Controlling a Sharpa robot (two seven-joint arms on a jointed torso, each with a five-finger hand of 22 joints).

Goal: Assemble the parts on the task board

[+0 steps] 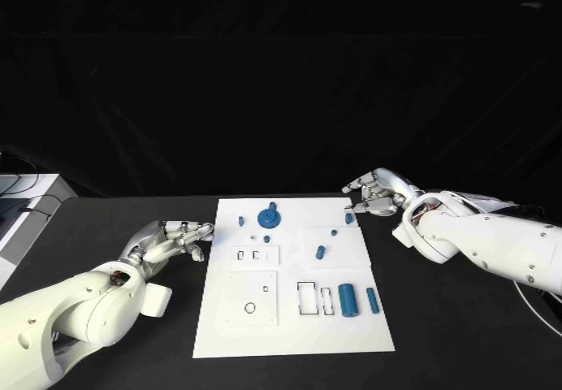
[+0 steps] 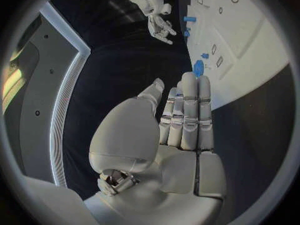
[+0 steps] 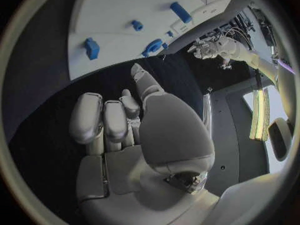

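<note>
White and flat, the task board [image 1: 293, 325] lies on the black table [image 1: 117, 211] between the two hands, its long sides running away from the robot.

The left arm reaches in low over the table, and the left hand [image 1: 174, 240] hovers just beside the board's left edge, toward the far end. Its fingers [image 2: 189, 105] are stretched out straight and side by side toward the board, thumb set a little apart, and nothing is in it.

The right arm bends in from the opposite side; the right hand [image 1: 377, 197] sits at the board's far corner. Its fingers [image 3: 103, 120] are curled inward toward the palm, the thumb raised beside them, with no part between them.

Of the parts, the round blue gear [image 1: 270, 217] stands on the board ahead of the left hand's fingertips. A thick blue cylinder [image 1: 348, 297] and a slimmer blue rod [image 1: 373, 301] lie side by side toward the robot, well apart from both hands. A small blue peg [image 1: 349, 217] sits just beside the right hand's fingertips; whether they touch it I cannot tell.
</note>
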